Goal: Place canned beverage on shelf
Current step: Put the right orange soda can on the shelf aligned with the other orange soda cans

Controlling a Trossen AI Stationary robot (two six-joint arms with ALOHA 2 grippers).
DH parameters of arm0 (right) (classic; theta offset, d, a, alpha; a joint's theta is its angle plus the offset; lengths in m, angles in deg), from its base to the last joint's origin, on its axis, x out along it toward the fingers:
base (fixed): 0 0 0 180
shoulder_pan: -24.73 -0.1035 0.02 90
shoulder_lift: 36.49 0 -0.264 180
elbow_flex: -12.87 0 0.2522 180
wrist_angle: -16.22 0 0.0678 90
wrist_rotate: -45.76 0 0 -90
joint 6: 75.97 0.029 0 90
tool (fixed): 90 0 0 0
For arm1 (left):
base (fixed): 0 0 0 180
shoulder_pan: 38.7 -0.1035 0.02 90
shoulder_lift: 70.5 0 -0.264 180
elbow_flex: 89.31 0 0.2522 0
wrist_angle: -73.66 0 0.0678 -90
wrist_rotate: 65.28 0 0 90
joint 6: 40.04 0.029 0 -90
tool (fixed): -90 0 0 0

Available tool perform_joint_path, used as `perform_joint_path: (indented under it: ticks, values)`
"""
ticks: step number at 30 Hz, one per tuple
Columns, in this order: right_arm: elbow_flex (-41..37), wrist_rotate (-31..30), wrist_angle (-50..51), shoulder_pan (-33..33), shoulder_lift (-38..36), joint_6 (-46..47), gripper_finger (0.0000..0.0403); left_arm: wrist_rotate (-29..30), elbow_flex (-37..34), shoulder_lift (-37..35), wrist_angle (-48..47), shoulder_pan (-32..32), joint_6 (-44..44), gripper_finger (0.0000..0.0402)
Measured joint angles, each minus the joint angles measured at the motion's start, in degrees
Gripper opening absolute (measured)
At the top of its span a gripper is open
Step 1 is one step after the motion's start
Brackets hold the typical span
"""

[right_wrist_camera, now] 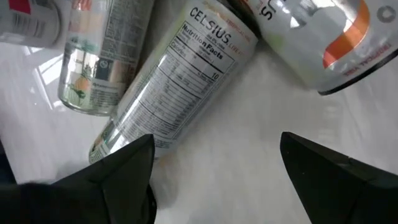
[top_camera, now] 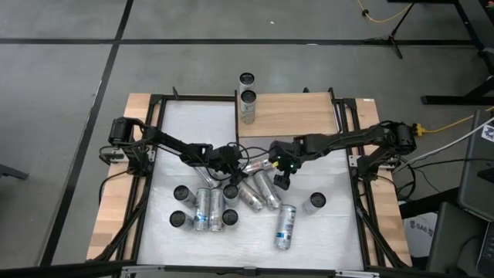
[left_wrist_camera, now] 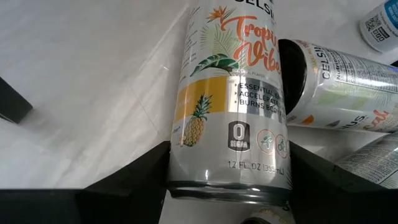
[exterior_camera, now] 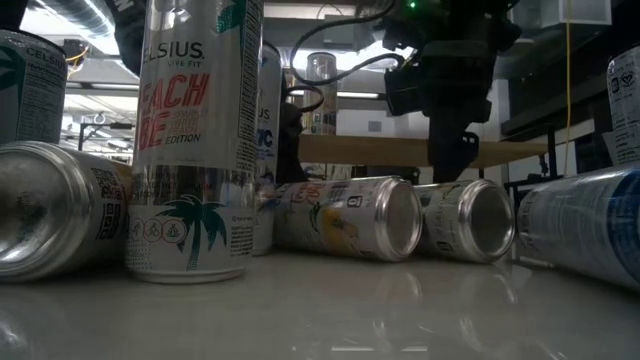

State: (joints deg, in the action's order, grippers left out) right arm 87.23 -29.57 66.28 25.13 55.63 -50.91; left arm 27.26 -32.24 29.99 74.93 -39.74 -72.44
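Silver pineapple-print can (left_wrist_camera: 230,106) w/ orange script, lying flat

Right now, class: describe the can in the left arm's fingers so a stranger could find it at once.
Start at the white table and its cluster of cans near the middle. The left gripper is around the pineapple can, which lies on its side. Its pineapple picture and orange script set it apart from the plainer silver cans beside it.

A grey floor (top_camera: 62,77), crossed by dark seam lines, is surrounding the white tabletop (top_camera: 185,127) on all sides. A yellow cable (top_camera: 386,15) is trailing across that floor beyond the tabletop's far edge. Bright ceiling lights (exterior_camera: 90,75) are glowing behind it.
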Motion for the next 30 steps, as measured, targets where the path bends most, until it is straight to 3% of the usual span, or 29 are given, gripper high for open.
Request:
perform_joint_path:
  ticks: [11, 15, 24, 30]
  values:
    - [0.0, -0.3, -0.5, 0.0, -2.1, -0.7, 0.0340, -0.3, 0.0, 0.0, -0.6, 0.4, 0.1, 0.0247]
    - [0.0, -3.1, -2.0, 0.7, -2.1, 1.9, 0.0340, -0.3, 0.0, 0.0, -0.7, 0.4, 0.1, 0.0247]
    - [0.0, 3.3, -3.8, 7.6, -4.0, -1.6, 0.0340, -0.3, 0.0, 0.0, -0.9, 0.4, 0.1, 0.0247]
    - [-1.5, 4.3, -3.4, 9.5, -4.3, -2.8, 0.0340, -0.2, 0.0, 0.0, -0.9, 0.4, 0.1, 0.0247]
